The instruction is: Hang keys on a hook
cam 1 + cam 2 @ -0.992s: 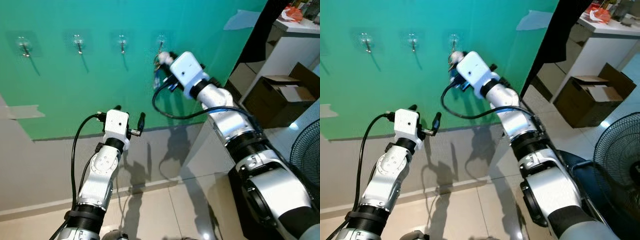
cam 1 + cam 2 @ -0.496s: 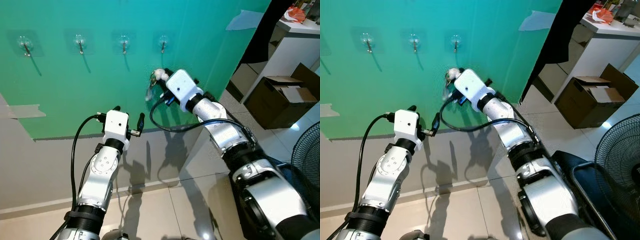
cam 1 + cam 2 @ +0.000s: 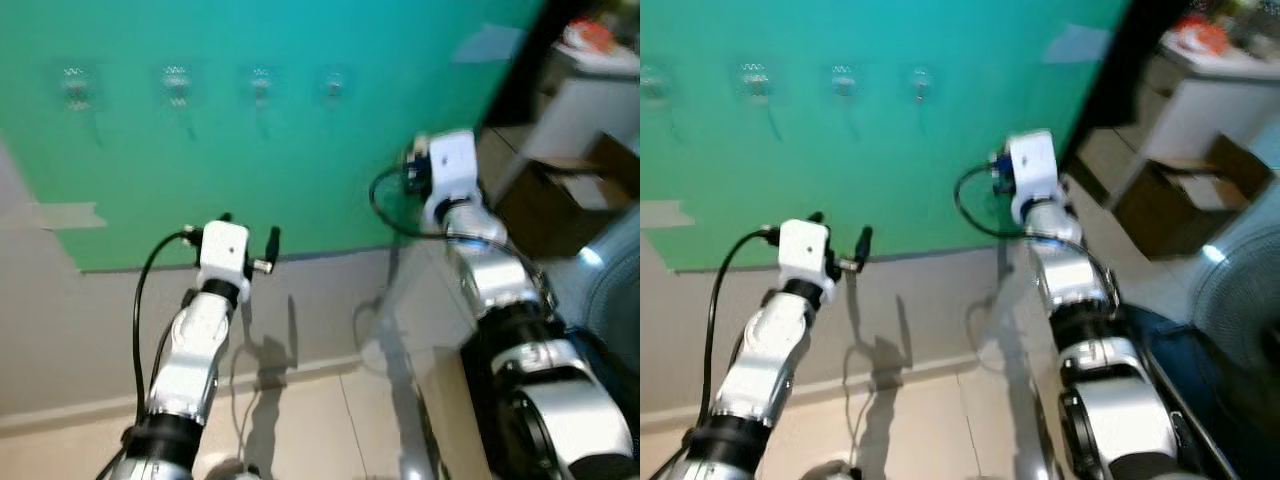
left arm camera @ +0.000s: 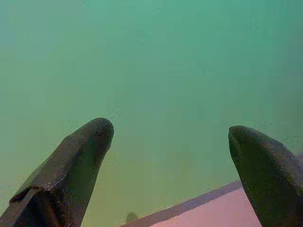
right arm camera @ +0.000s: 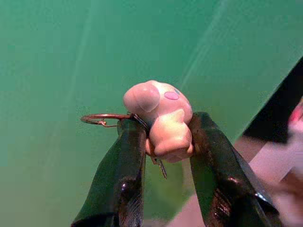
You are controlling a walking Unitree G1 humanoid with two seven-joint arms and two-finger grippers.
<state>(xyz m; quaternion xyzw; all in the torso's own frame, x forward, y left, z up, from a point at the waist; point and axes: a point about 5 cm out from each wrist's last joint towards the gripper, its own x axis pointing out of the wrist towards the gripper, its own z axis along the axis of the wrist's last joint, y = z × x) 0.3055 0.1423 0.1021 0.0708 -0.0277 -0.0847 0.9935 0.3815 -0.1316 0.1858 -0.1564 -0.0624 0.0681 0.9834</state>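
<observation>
Keys in hand, hooks well above

The right gripper (image 5: pixel 163 156) pinches the pink-charm keyring (image 5: pixel 158 120), well below the rightmost hook (image 3: pixel 334 85); lift it, present the ring squarely. Left gripper (image 4: pixel 173 142) gapes idle.

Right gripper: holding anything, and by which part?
Yes. The right gripper pinches the keychain's pink figurine charm between its fingers; the key ring sticks out beside it.

Both head views are blurry all over, as if smeared by shaking. The room is bright. The arms throw soft grey shadows on the pale wall (image 3: pixel 330 300) and shiny floor (image 3: pixel 330 430). The left wrist view is hazy and soft. In the right wrist view, the pink charm (image 5: pixel 161 120) looks sharp and well lit, while the far right edge is fuzzy.
</observation>
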